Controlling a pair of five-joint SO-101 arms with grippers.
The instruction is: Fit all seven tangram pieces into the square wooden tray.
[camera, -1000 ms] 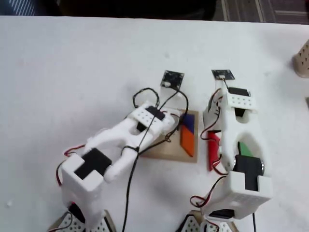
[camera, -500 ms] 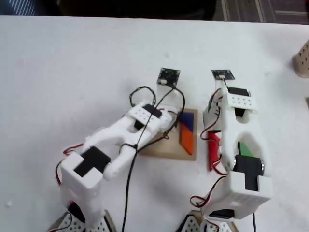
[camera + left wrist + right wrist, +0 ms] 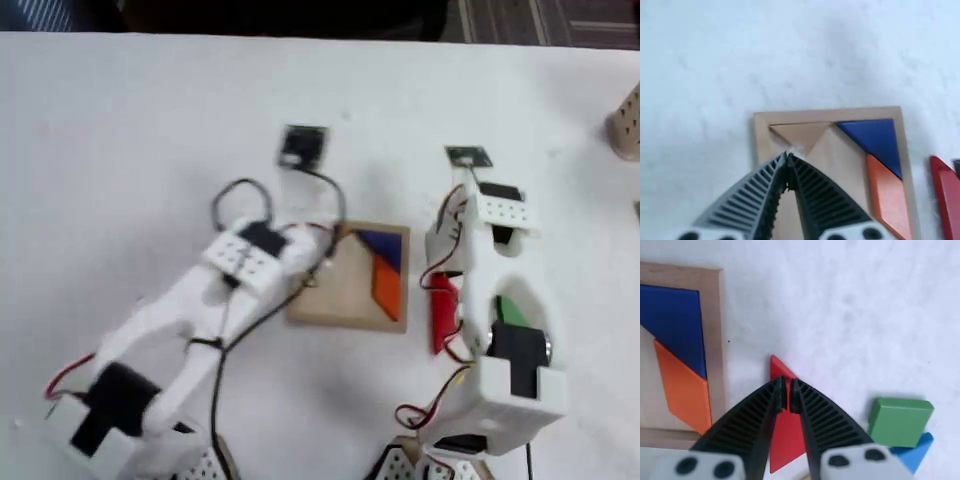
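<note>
Inside the tray (image 3: 759,135), a blue triangle (image 3: 872,140) and orange parallelogram (image 3: 887,192) are seated. The left end effector (image 3: 788,165) is held closed over the tray; the right end effector (image 3: 786,385), narrowed to a slit, is held above a red piece (image 3: 787,435) beside the tray.

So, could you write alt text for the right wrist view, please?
The right gripper, its black ribbed fingers closed together, hangs over a red triangle lying on the white table. To one side sits the wooden tray holding a blue triangle and an orange parallelogram; to the other, a green block and a light blue piece.
</note>
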